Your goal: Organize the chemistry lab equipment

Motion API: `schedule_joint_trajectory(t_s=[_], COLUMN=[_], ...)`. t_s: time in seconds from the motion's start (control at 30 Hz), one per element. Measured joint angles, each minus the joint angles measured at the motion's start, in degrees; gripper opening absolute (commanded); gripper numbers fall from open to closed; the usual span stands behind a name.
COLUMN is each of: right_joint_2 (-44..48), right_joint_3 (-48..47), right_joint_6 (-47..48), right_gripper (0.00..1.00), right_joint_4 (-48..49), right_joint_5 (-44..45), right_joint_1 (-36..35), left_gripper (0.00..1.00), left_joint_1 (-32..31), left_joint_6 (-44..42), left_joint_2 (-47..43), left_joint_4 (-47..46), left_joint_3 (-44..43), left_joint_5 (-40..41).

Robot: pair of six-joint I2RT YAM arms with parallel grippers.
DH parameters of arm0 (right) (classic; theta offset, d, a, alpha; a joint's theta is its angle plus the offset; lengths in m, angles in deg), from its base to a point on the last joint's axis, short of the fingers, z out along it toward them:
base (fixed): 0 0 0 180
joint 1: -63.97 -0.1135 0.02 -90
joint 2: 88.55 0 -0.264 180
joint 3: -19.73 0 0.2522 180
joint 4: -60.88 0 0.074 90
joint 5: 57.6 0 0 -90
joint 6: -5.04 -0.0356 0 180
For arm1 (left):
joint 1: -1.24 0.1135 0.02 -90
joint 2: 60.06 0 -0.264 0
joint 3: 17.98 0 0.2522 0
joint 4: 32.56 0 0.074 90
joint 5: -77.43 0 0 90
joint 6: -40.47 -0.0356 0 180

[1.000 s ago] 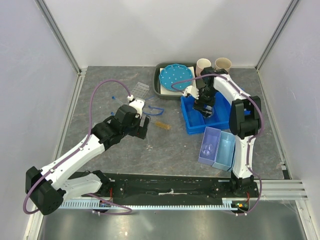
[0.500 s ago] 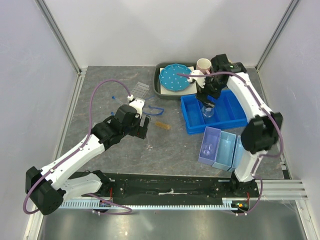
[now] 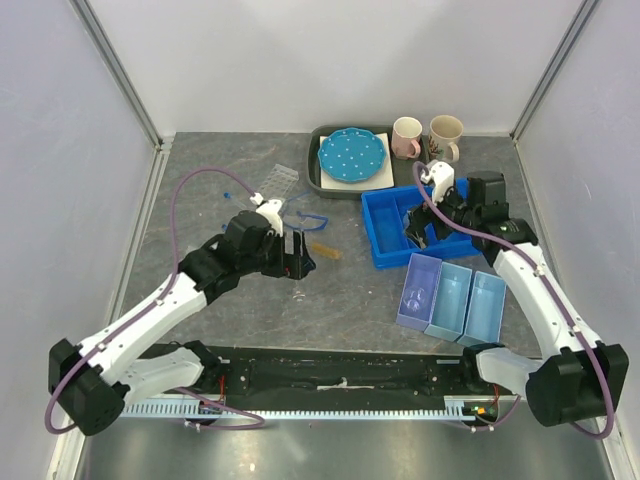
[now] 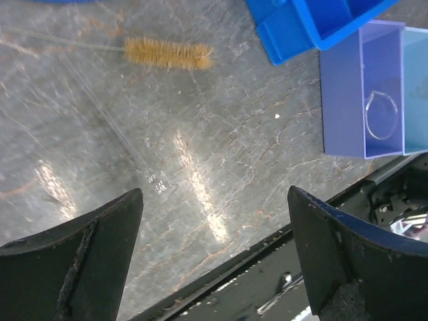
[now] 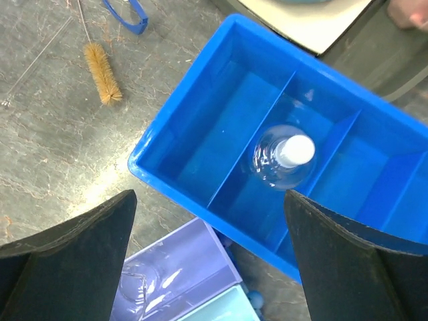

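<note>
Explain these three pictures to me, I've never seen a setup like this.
Two white robot arms are bolted to a grey table. One picture looks down from above; the other two come from a camera on each wrist, so the dark shapes at the bottom are that arm's own fingers. The left gripper hangs open over the table near a bristle brush. The right gripper hangs open above a blue divided bin with a clear flask standing in it. Neither holds anything. A dotted plate and two mugs stand beyond.
</note>
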Motion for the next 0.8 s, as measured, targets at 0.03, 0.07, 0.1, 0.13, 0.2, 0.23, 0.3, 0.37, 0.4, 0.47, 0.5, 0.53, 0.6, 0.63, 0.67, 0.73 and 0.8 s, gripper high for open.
schedule_joint_trajectory(t_s=[0.03, 0.07, 0.1, 0.13, 0.2, 0.23, 0.3, 0.37, 0.4, 0.47, 0.5, 0.53, 0.6, 0.63, 0.67, 0.73, 0.8], right_joint_2=[0.1, 0.2, 0.4, 0.8, 2.0, 2.5, 3.4, 3.9, 3.9, 3.9, 3.9, 3.9, 3.9, 3.9, 3.9, 3.9, 3.9], right_joint_3=[1.8, 3.1, 4.6, 5.8, 7.5, 8.0, 8.5, 8.7, 8.7, 8.7, 8.7, 8.7, 8.7, 8.7, 8.7, 8.7, 8.7], right_joint_6=[-1.3, -2.2, -3.2, -4.0, -5.4, -5.8, -6.4, -7.0, -7.2, -7.6, -7.8, -7.9, -8.2, -8.4, -8.4, -8.5, -8.6], right_gripper=[0.98, 0.98, 0.98, 0.98, 0.98, 0.98, 0.98, 0.98, 0.98, 0.98, 0.98, 0.98, 0.98, 0.98, 0.98, 0.98, 0.98], right_joint_4=[1.8, 2.8, 4.0, 4.9, 6.5, 7.2, 8.3, 9.3, 9.7, 10.1, 10.0, 10.1, 10.1, 10.2, 10.2, 10.2, 10.2], right_joint_5=[-1.1, -1.9, -3.0, -3.9, -5.5, -6.1, -7.3, -8.4, -8.8, -9.3, -9.5, -9.6, -10.0, -10.1, -10.3, -10.4, -10.4], right_joint_1=[0.9, 1.6, 2.5, 3.3, 4.8, 5.3, 6.1, 6.6, 6.7, 6.8, 6.8, 6.8, 6.8, 6.8, 6.8, 6.8, 6.8], left_gripper=[0.91, 0.88, 0.85, 0.84, 0.80, 0.80, 0.68, 0.59, 0.59, 0.58, 0.57, 0.55, 0.55, 0.54, 0.44, 0.43, 0.43], left_joint_1=[0.0, 0.0, 0.0, 0.0, 0.0, 0.0, 0.0, 0.0, 0.0, 0.0, 0.0, 0.0, 0.0, 0.0, 0.0, 0.0, 0.0], left_joint_6=[2.2, 4.3, 6.0, 7.4, 9.4, 10.0, 10.9, 11.4, 11.5, 11.5, 11.5, 11.5, 11.5, 11.5, 11.5, 11.5, 11.4], left_joint_2=[1.0, 2.8, 4.9, 7.4, 12.0, 14.0, 18.3, 22.0, 23.9, 27.7, 29.3, 30.7, 32.7, 33.7, 34.8, 36.3, 38.0], left_joint_4=[0.1, 0.1, 0.1, 0.3, 0.9, 1.2, 2.1, 3.1, 3.9, 5.2, 5.6, 6.1, 6.3, 6.4, 6.4, 6.6, 6.9], left_joint_3=[0.1, 0.1, 0.1, 0.1, 0.1, 0.1, -0.1, -1.0, -1.8, -4.3, -5.7, -7.0, -8.9, -9.8, -10.7, -11.6, -12.4], left_joint_5=[0.0, 0.1, 0.3, 0.4, 0.6, 0.9, 2.6, 4.5, 5.8, 8.2, 9.2, 10.1, 11.6, 12.5, 13.2, 14.2, 14.9])
